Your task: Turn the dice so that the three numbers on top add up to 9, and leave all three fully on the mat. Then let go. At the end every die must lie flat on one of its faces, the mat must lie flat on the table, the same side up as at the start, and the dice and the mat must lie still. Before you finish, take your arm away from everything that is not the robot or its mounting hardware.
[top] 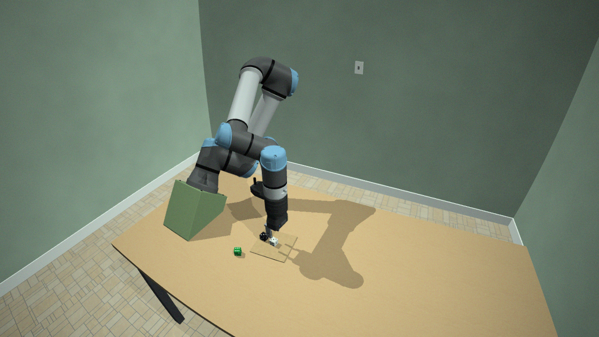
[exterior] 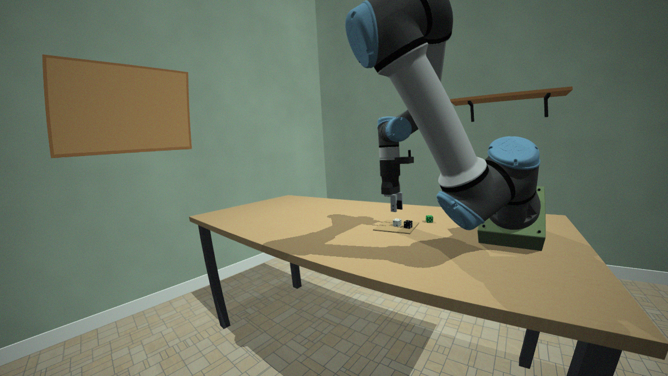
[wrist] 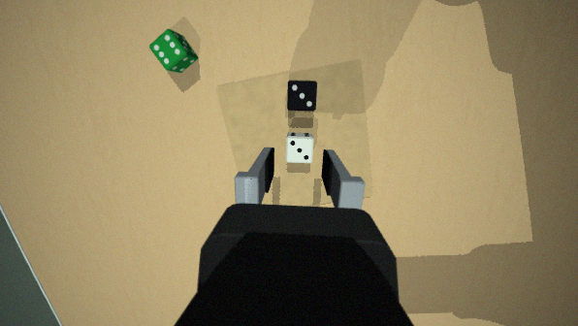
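Note:
A white die (wrist: 300, 147) lies flat on the tan mat (wrist: 297, 127) with three pips up. A black die (wrist: 302, 94) lies on the mat just beyond it, also with three up. A green die (wrist: 173, 49) lies on the bare table off the mat, up and to the left in the wrist view, showing six pips on top. My gripper (wrist: 298, 162) is open and empty, raised above the white die, with its fingers clear of it. In the top and exterior views the gripper (exterior: 396, 202) hangs over the white die (exterior: 396, 222), with the black die (exterior: 408, 224) and the green die (exterior: 429, 218) to the left in the top view and to the right in the exterior view.
The green robot base (top: 190, 213) stands behind and to the left of the mat (top: 274, 247). The table's left edge runs well away from the green die (top: 237, 250).

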Motion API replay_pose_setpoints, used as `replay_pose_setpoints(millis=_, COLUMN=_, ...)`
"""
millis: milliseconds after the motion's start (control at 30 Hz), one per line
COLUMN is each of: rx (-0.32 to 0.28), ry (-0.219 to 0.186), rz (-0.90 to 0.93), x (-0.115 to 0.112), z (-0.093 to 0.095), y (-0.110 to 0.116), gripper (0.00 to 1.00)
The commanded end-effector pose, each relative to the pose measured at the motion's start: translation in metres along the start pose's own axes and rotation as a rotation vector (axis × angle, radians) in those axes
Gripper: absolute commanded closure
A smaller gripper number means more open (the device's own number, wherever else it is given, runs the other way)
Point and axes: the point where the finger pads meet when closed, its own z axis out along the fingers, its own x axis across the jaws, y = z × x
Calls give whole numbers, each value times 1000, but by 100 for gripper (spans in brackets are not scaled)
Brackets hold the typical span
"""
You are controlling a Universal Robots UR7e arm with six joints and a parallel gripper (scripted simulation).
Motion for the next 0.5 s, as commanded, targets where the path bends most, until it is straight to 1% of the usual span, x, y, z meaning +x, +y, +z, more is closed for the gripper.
replay_pose_setpoints(millis=0, rx=2, ry=2, rz=0, x=0, z=-21, y=-1, gripper=21)
replay_pose_setpoints(millis=133, rx=2, ry=2, rz=0, x=0, z=-31, y=-1, gripper=21)
replay_pose_setpoints(millis=267, rx=2, ry=2, rz=0, x=0, z=-33, y=-1, gripper=21)
replay_pose_setpoints(millis=300, rx=2, ry=2, rz=0, x=0, z=-33, y=-1, gripper=0)
replay_pose_setpoints(millis=467, rx=2, ry=2, rz=0, x=0, z=-33, y=-1, gripper=0)
